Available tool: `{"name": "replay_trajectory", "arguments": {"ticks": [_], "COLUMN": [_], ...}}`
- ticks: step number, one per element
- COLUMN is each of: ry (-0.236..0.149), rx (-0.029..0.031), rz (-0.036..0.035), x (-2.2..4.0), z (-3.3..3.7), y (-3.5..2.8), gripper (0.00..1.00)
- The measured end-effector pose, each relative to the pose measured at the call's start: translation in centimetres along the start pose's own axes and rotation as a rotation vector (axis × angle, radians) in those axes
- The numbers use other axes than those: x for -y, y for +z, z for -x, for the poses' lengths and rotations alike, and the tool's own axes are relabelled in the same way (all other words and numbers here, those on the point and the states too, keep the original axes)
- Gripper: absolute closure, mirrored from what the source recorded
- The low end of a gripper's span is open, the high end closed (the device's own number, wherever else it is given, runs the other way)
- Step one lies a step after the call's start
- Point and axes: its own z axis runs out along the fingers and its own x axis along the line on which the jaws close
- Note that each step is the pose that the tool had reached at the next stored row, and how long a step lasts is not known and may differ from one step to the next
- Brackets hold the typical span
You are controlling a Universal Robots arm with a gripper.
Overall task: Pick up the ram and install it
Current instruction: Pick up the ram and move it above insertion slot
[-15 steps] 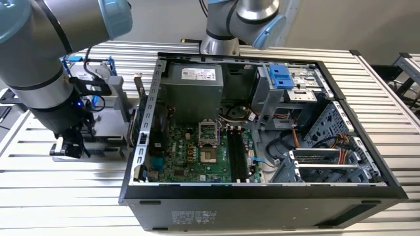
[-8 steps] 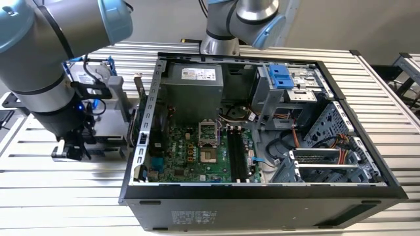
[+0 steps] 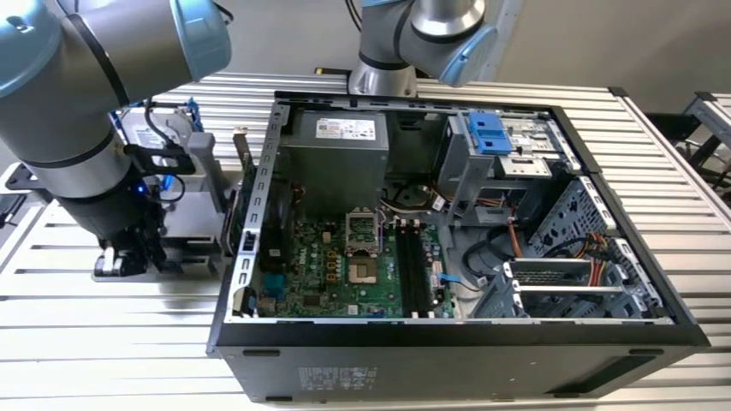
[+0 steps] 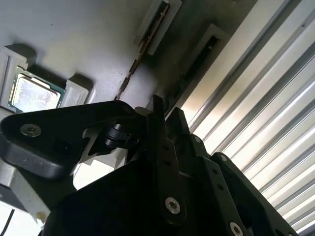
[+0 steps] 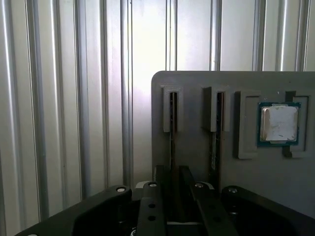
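The ram stands on edge in a slot of a grey parts holder; in the second wrist view the ram shows as a thin dark strip. My gripper is down over it, with a black finger close on each side of the stick, open around it. The same open fingers show in the second wrist view, gripper. In the exterior view the gripper is low at the holder, to the left of the open computer case. The board's long black memory slots lie inside the case.
A second stick stands in the neighbouring slot. A square silver processor rests in a pocket of the same holder. A silver drive with blue handles sits behind my arm. The table is ribbed aluminium.
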Motion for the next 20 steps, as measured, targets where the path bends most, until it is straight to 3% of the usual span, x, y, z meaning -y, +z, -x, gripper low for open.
{"name": "replay_trajectory", "arguments": {"ticks": [11, 12, 20], "ry": [-0.001, -0.001, -0.002], "rx": [0.0, -0.0001, -0.0001], "rz": [0.0001, 0.0001, 0.0001], "x": [0.0, -0.01, 0.0], "z": [0.11, 0.11, 0.11], "y": [0.01, 0.01, 0.01], "gripper": [0.0, 1.0, 1.0]}}
